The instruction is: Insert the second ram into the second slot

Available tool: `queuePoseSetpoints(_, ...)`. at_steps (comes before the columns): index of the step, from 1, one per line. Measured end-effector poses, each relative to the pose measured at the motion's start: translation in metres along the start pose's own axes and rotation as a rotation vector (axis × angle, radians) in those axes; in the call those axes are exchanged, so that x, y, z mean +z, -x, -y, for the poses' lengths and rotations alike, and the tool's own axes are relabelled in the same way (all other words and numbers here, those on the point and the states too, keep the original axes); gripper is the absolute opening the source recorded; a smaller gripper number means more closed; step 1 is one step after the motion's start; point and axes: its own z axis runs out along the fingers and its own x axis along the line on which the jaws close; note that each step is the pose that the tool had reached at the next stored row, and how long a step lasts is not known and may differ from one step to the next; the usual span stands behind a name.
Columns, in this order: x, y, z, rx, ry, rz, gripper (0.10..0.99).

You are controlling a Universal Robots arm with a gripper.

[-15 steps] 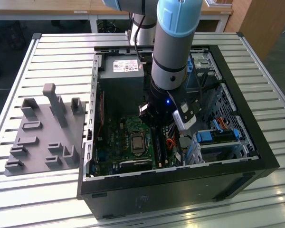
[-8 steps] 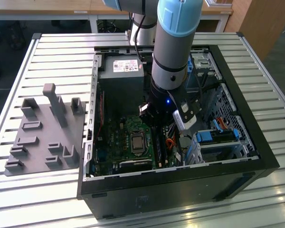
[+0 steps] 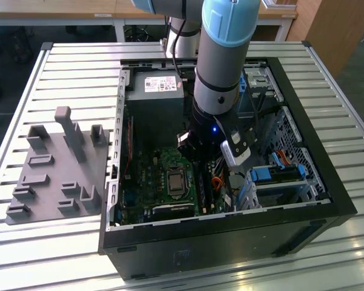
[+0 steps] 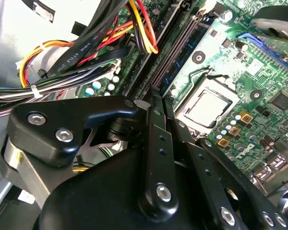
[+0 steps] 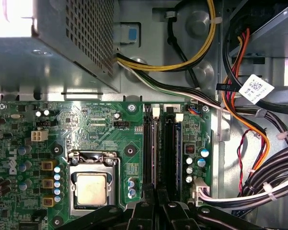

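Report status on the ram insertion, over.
Pincer down over memory slots, beside processor socket. Grip on ram unconfirmed. Cable bundle close alongside.

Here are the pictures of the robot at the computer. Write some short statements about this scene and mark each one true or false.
1. The computer case lies open, with the motherboard in view. True.
2. A cooler covers the processor. False: its metal top is bare.
3. The gripper is inside the case, at the memory slots beside the processor. True.
4. The grey fixture plate lies inside the case. False: it lies on the slatted table, at the exterior view's left of the case.
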Motion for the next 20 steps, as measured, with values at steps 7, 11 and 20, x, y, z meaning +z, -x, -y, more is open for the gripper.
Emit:
queuePoseSetpoints(7,-0.0014,0.0008,0.0,0.0,0.0,0.0001,0.137)
queuePoseSetpoints(11,-0.0014,0.0014,0.0,0.0,0.0,0.0,0.137)
queuePoseSetpoints(20,0.0009,0.0014,0.0007,0.0,0.0,-0.0014,0.137)
